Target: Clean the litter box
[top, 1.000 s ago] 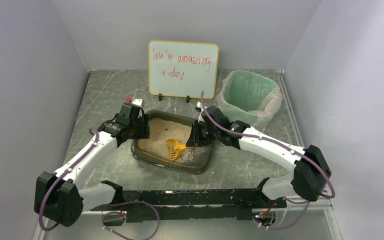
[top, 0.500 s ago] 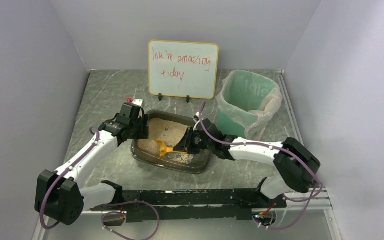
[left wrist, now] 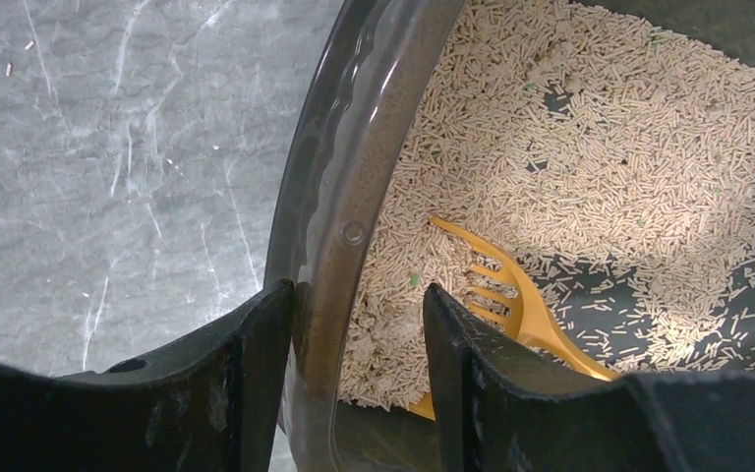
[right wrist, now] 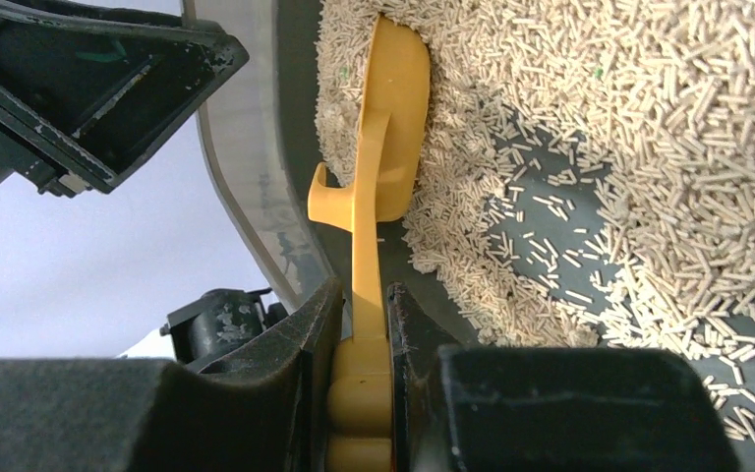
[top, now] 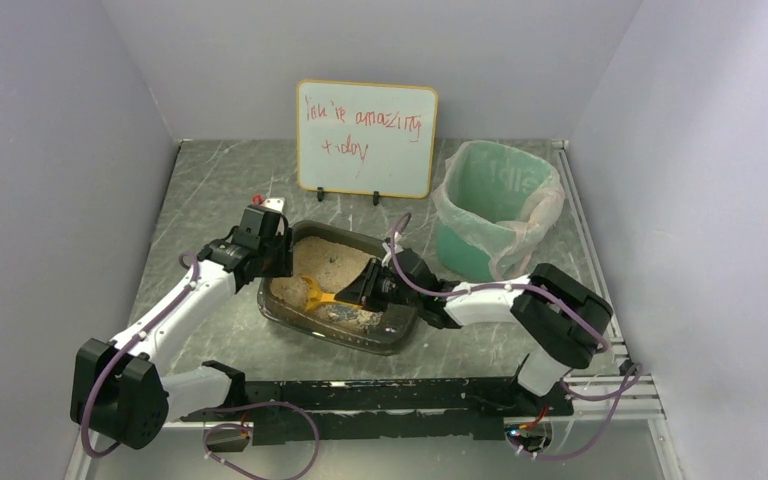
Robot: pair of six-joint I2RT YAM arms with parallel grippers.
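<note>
Scoop (right wrist: 393, 118) has slid left, clenched in right hand (right wrist: 362, 315); left hand (left wrist: 358, 305) straddles litter box (left wrist: 339, 187) rim

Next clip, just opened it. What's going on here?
The right gripper is clamped on the handle of a yellow scoop, whose slotted head is dug into the tan litter at the left side of the litter box. The left gripper straddles the box's left wall, apparently to steady it, though a firm grip cannot be confirmed. Part of the tray floor is bare. The lined green bin stands to the right, apart from the box.
</note>
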